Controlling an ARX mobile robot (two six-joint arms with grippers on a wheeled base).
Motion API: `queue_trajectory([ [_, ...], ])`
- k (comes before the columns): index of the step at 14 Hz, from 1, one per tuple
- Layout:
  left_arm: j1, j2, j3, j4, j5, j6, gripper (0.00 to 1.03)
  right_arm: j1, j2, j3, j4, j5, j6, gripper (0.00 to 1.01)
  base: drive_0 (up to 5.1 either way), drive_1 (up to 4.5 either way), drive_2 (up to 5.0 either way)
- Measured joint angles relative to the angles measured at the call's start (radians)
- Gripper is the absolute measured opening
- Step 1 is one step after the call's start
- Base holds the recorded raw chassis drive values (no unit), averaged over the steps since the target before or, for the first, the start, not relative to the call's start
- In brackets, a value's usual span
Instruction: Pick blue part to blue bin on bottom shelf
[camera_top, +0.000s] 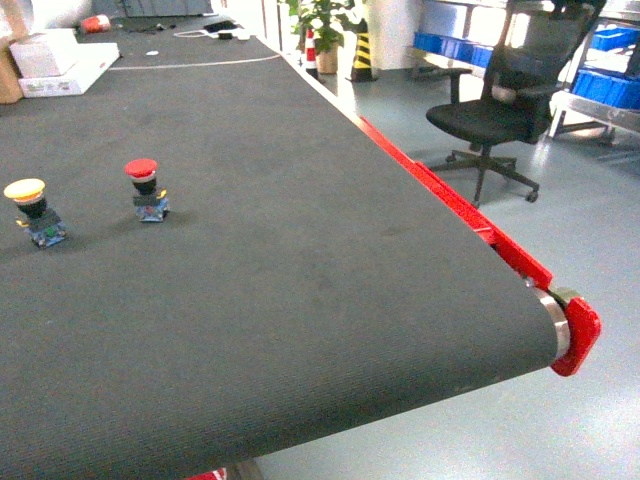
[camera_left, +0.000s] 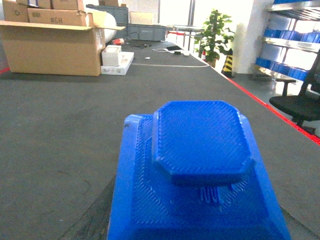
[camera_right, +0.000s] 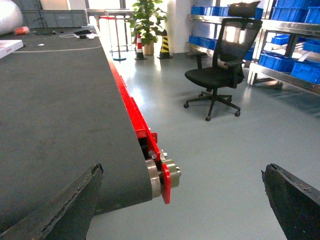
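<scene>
Left claw is filling its own wrist view with the blue part (camera_left: 200, 170), seemingly carrying it, though I cannot tell how its jaws are closing since they are hidden. I'm judging pickup done and delivery left: the desk (camera_top: 300, 250) is under me, the blue bins and bottom shelf still off in the background. Right claw (camera_right: 182, 200) is hanging open, holding nothing.
</scene>
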Motion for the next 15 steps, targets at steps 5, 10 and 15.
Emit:
queue_trajectory([
  [5,0.000,0.000,0.000,-0.001,0.000,0.000,0.43,0.000,0.000,0.000,0.000,0.000,0.000,0.98,-1.6,-1.58,-1.6],
  [10,0.000,0.000,0.000,0.000,0.000,0.000,0.43,0.000,0.000,0.000,0.000,0.000,0.000,0.98,-1.6,-1.57,-1.6],
  [15,0.000,0.000,0.000,0.000,0.000,0.000,0.43,0.000,0.000,0.000,0.000,0.000,0.000,0.98,-1.6,-1.57,-1.6],
])
